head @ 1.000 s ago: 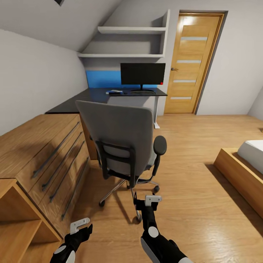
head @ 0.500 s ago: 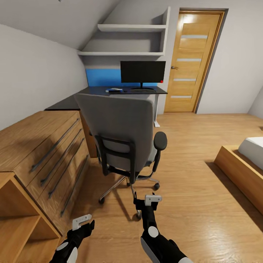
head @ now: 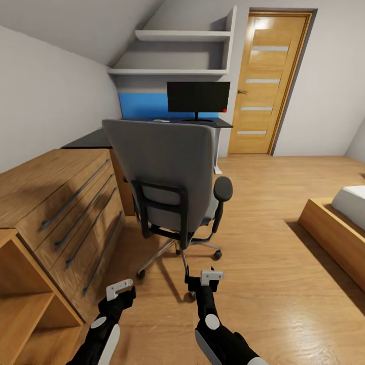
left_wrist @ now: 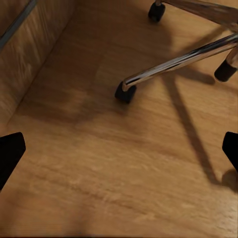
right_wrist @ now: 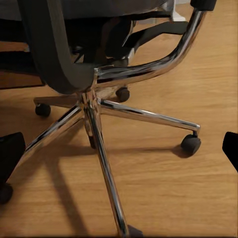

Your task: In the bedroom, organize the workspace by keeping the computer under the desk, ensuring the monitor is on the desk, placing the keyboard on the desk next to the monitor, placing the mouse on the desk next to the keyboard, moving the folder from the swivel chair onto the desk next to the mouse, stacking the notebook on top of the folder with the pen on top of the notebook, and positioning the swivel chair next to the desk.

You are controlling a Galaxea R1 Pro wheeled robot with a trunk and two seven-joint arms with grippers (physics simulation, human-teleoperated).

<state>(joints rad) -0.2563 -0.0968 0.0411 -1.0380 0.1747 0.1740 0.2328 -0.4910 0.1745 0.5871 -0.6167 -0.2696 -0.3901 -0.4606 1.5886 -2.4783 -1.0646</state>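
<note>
Wooden dresser (head: 61, 197), door (head: 266, 81) (shut), bed (head: 337, 223).

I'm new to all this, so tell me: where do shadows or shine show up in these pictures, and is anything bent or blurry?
Head view: the swivel chair casts a soft shadow on the wooden floor, which shines at the lower right; straight edges look stretched toward the corners. Left wrist view: a chrome leg's shadow crosses the boards, slightly soft. Right wrist view: the chrome base gleams brightly.

Home bedroom, bed (head: 350, 208), dresser (head: 56, 203), perhaps attic
</note>
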